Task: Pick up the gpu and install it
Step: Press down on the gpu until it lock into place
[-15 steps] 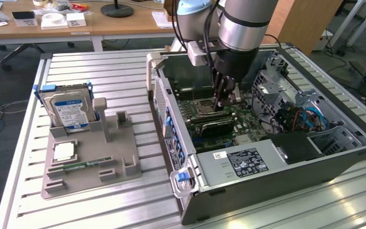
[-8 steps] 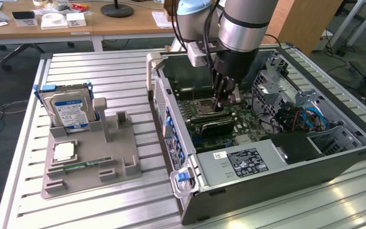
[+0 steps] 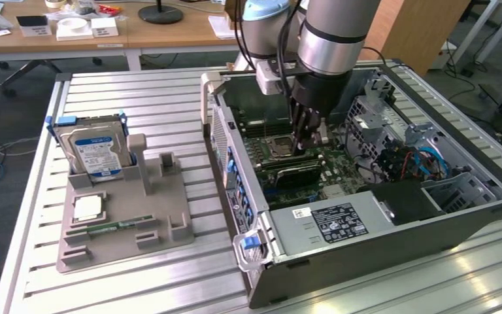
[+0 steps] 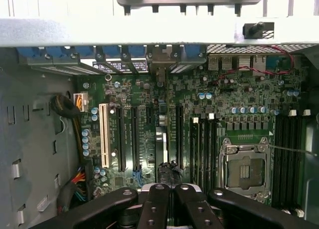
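PC case point(image 3: 460, 216), gripper point(image 3: 308, 147) inside, vertical.

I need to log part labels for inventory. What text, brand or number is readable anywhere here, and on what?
None can be read.
Hard drive: blue label, print too small.
Power supply: sticker, print blurred.
Case: small white sticker, unreadable.
Motherboard: markings too small.
Striped sticker by the slots: illegible.

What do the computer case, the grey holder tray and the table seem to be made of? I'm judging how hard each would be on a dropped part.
Computer case: dark painted sheet metal by its thin folded edges; perforated bare steel bays inside. Grey holder tray: probably matte moulded or printed plastic, uniform and dull. Table: ribbed, light-catching silver slats, likely aluminium.
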Tool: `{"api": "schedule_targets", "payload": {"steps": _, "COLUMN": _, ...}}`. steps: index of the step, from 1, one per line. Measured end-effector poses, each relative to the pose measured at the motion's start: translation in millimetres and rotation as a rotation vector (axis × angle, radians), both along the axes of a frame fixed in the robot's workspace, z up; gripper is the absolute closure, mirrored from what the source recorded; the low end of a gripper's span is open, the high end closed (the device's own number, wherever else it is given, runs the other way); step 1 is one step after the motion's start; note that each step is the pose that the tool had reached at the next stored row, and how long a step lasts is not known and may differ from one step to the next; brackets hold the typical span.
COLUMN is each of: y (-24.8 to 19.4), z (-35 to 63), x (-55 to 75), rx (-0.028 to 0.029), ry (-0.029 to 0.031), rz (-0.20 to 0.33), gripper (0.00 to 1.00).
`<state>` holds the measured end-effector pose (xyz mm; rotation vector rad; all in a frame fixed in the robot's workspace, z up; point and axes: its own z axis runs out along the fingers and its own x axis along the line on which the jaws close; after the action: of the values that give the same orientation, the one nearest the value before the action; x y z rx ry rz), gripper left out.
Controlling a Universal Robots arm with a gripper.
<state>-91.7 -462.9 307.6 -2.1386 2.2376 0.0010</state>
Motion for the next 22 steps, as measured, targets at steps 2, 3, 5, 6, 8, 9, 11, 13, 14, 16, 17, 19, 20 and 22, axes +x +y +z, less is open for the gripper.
{"api": "schedule_targets", "payload": {"steps": 2, "y": 0.7, "z": -1.5, "x": 0.2, "rx": -0.0031, "ry": -0.0001, "rz": -0.002, "gripper": 0.89}}
{"api": "schedule_targets", "payload": {"steps": 3, "y": 0.9, "z": -2.0, "x": 0.2, "rx": -0.0039, "ry": -0.0001, "rz": -0.002, "gripper": 0.89}}
{"api": "schedule_targets", "payload": {"steps": 5, "y": 1.6, "z": -3.0, "x": 0.2, "rx": -0.0062, "ry": -0.0001, "rz": -0.003, "gripper": 0.89}}
{"api": "schedule_targets", "payload": {"steps": 6, "y": 1.7, "z": -2.9, "x": 0.2, "rx": -0.0072, "ry": 0.0, "rz": -0.003, "gripper": 0.89}}
{"api": "schedule_targets", "payload": {"steps": 8, "y": 1.7, "z": -2.9, "x": 0.2, "rx": -0.0072, "ry": -0.0001, "rz": -0.003, "gripper": 0.89}}
{"api": "schedule_targets", "payload": {"steps": 9, "y": 1.8, "z": -2.9, "x": 0.1, "rx": -0.0079, "ry": -0.0001, "rz": -0.003, "gripper": 0.89}}
{"api": "schedule_targets", "payload": {"steps": 11, "y": 3.3, "z": -3.0, "x": 0.1, "rx": -0.0106, "ry": 0.0001, "rz": -0.004, "gripper": 0.89}}
{"api": "schedule_targets", "payload": {"steps": 13, "y": 3.7, "z": -3.1, "x": 0.3, "rx": -0.0119, "ry": 0.0002, "rz": -0.004, "gripper": 0.89}}
{"api": "schedule_targets", "payload": {"steps": 14, "y": 3.7, "z": -3.3, "x": 0.3, "rx": -0.012, "ry": 0.0002, "rz": -0.005, "gripper": 0.89}}
{"api": "schedule_targets", "payload": {"steps": 16, "y": 3.8, "z": -5.2, "x": 0.3, "rx": -0.012, "ry": 0.0002, "rz": -0.012, "gripper": 0.89}}
{"api": "schedule_targets", "payload": {"steps": 17, "y": 3.7, "z": -6.2, "x": 0.3, "rx": -0.0121, "ry": 0.0003, "rz": -0.018, "gripper": 0.89}}
{"api": "schedule_targets", "payload": {"steps": 19, "y": 3.8, "z": -7.5, "x": 0.3, "rx": -0.0122, "ry": 0.0006, "rz": -0.026, "gripper": 0.89}}
{"api": "schedule_targets", "payload": {"steps": 20, "y": 3.8, "z": -8.2, "x": 0.3, "rx": -0.0123, "ry": 0.0009, "rz": -0.03, "gripper": 0.89}}
{"api": "schedule_targets", "payload": {"steps": 22, "y": 4.0, "z": -9.9, "x": 0.3, "rx": -0.0125, "ry": 0.0019, "rz": -0.036, "gripper": 0.89}}
